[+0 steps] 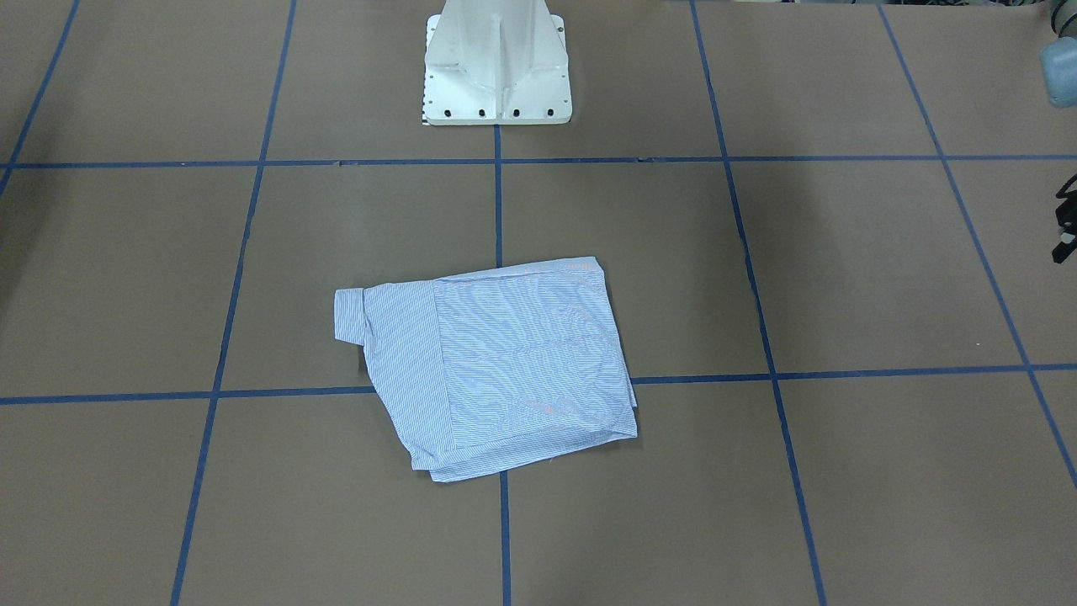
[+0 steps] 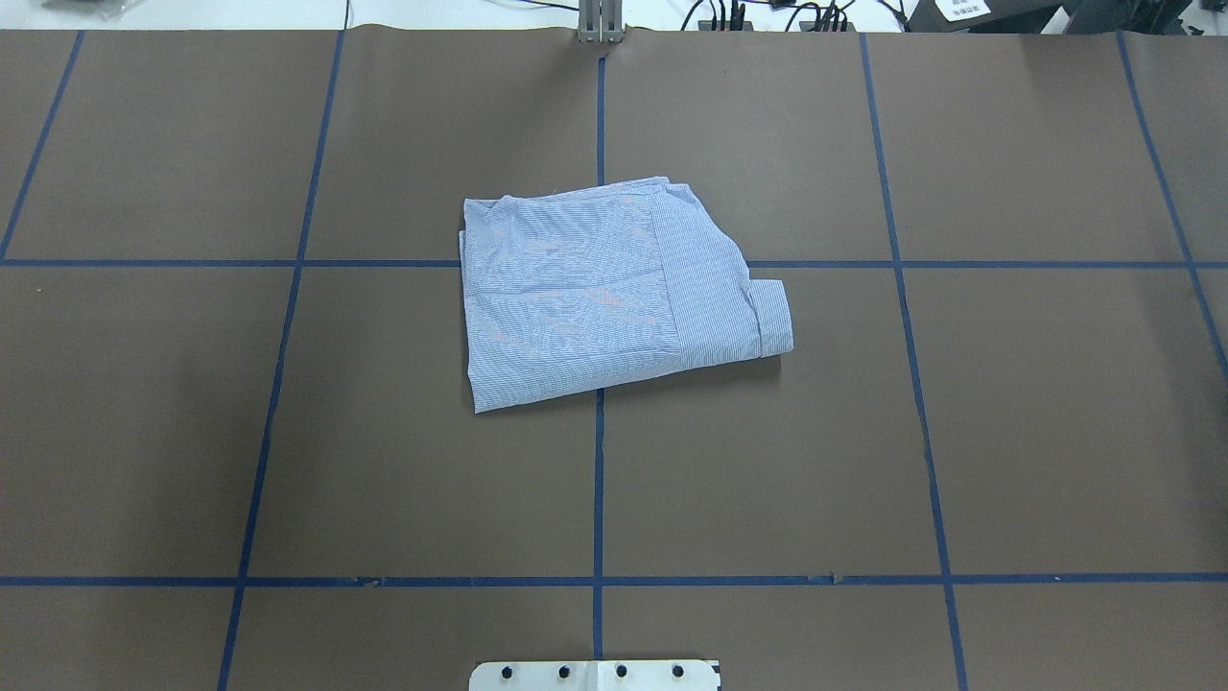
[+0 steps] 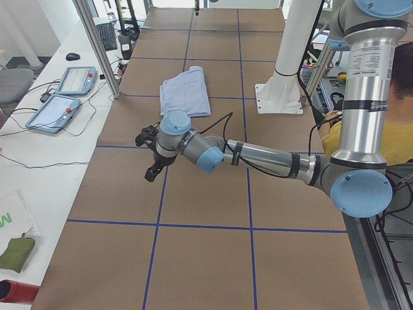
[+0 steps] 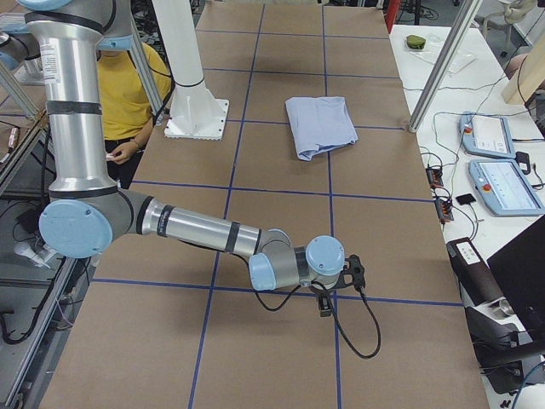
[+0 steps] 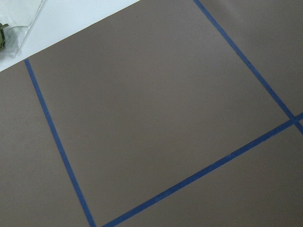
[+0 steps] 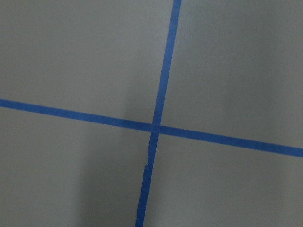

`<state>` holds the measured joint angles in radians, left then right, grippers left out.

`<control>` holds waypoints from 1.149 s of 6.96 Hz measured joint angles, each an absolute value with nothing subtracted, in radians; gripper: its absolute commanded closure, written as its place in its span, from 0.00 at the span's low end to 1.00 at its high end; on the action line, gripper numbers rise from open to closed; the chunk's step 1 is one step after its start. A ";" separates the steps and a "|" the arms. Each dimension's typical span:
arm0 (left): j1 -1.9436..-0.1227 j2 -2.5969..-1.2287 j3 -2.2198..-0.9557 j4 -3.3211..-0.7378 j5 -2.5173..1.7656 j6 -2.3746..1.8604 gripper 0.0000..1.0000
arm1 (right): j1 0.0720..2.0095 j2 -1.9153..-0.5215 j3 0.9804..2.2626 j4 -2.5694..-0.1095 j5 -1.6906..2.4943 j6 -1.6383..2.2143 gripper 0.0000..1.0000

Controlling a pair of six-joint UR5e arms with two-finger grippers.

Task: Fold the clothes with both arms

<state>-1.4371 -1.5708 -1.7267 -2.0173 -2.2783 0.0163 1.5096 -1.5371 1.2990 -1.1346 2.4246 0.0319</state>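
Note:
The clothes (image 1: 505, 362) are one light blue striped shirt, folded into a rough rectangle at the middle of the table (image 2: 959, 432); it also shows in the side views as the shirt (image 3: 185, 94) (image 4: 319, 125). One cuff-like flap sticks out at its side. Both arms are far from it. My left gripper (image 3: 148, 155) hovers well above bare table towards the left end; whether it is open or shut I cannot tell. My right gripper (image 4: 341, 288) hangs low near the right end; its state I cannot tell either. Both wrist views show brown table and blue tape.
The white pedestal (image 1: 496, 71) stands behind the shirt. A person in a yellow top (image 4: 128, 81) sits behind the robot. Teach pendants (image 3: 64, 97) (image 4: 502, 166) and metal posts (image 3: 97, 48) line the operators' edge. Blue tape (image 2: 599, 480) divides the table into squares.

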 measured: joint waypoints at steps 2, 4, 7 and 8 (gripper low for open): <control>-1.460 -1.572 -1.724 -1.939 -2.285 0.046 0.01 | 1.479 -1.527 1.340 -1.256 2.435 0.019 0.00; -1.462 -1.576 -1.721 -1.867 -2.289 0.043 0.01 | 1.472 -1.476 1.506 -1.524 2.347 0.017 0.00; -1.464 -1.571 -1.724 -1.841 -2.304 0.029 0.00 | 1.472 -1.489 1.624 -1.640 2.273 0.012 0.00; -1.464 -1.563 -1.734 -1.846 -2.308 0.027 0.00 | 1.473 -1.497 1.628 -1.637 2.274 0.000 0.00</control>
<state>-1.4644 -1.5630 -1.7335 -1.8461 -2.3079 0.0268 1.4725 -1.4966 1.6279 -1.6367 2.2740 -0.0004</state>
